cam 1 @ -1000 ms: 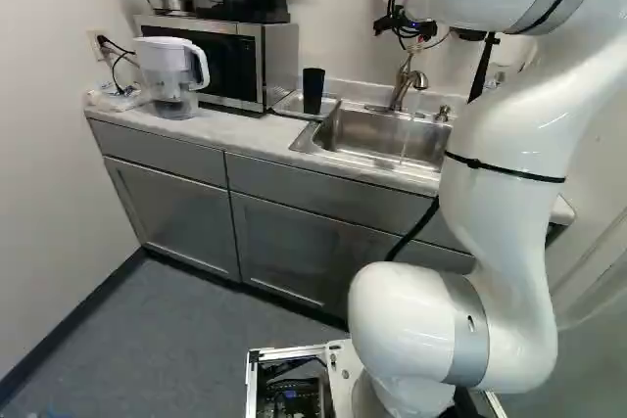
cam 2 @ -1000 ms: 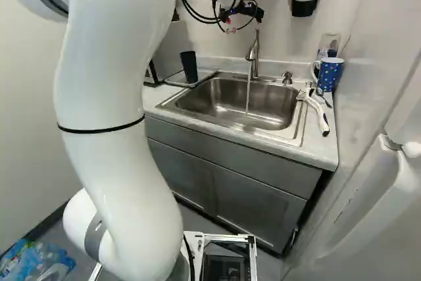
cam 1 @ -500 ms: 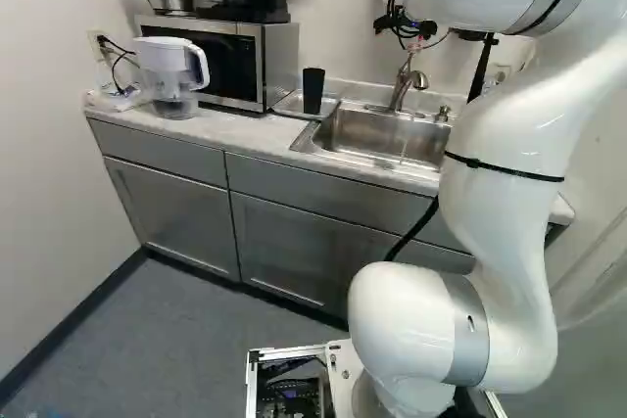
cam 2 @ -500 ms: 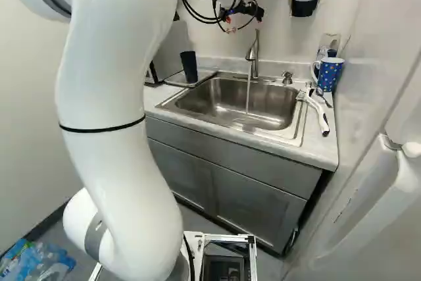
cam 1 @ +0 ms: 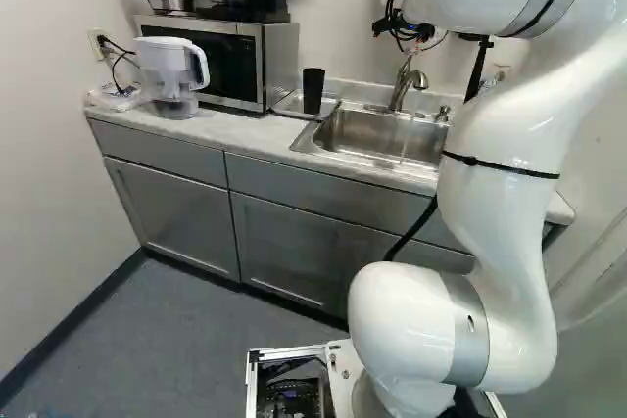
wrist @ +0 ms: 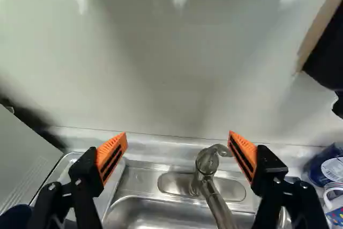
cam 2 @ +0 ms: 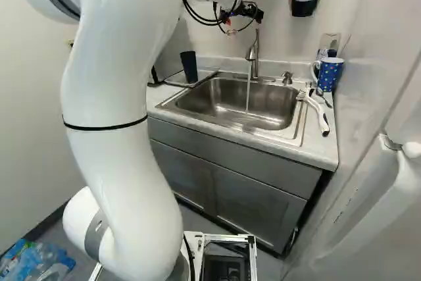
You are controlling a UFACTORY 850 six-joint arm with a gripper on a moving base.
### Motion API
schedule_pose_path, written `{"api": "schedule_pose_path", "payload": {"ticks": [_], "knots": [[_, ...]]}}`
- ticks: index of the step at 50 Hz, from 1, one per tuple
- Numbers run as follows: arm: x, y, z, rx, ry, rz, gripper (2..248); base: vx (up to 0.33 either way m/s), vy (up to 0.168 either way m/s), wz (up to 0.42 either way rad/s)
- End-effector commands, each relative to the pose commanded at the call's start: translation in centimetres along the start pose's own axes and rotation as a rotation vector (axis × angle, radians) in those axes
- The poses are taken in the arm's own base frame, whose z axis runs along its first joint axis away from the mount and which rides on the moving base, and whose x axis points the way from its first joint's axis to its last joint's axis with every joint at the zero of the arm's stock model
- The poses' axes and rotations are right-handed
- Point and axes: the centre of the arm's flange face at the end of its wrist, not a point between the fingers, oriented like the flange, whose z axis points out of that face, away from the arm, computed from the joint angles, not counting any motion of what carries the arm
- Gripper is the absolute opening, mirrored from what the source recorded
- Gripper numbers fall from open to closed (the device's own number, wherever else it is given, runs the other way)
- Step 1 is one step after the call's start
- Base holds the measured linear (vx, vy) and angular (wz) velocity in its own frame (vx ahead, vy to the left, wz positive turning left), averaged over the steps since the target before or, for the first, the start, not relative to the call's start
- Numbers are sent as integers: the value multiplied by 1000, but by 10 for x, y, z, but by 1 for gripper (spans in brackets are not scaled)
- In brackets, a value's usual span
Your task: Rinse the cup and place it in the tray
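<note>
Left base view: the tapered black cup [cam 1: 313, 91] stands upright in the shallow tray [cam 1: 288, 106] beside the steel sink [cam 1: 367, 132].

Right base view: water [cam 2: 248, 87] runs from the curved metal faucet [cam 2: 254, 51]; the black gripper with orange pads [cam 2: 230, 27] hangs above.

Wrist view: its fingers stand wide apart, released; the dark curve [wrist: 15, 216] near one is probably the cup.
</note>
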Motion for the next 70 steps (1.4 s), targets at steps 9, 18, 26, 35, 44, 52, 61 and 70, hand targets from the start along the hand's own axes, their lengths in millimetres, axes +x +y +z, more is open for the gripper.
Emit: {"api": "schedule_pose_path", "payload": {"ticks": [9,18,26,35,44,52,61,70], "knots": [[-3,0,3,0,-6,0,247,0,0,0],[-2,-1,5,1,-5,0,247,0,0,0],[-2,-1,8,2,-4,-1,247,0,0,0],[0,-3,12,4,-2,-2,247,0,0,0],[0,-3,13,4,-2,-2,247,0,0,0],[0,-3,13,4,-2,-2,247,0,0,0],[0,-3,13,4,-3,-2,247,0,0,0],[-1,-3,13,4,-9,-2,247,0,0,0]]}}
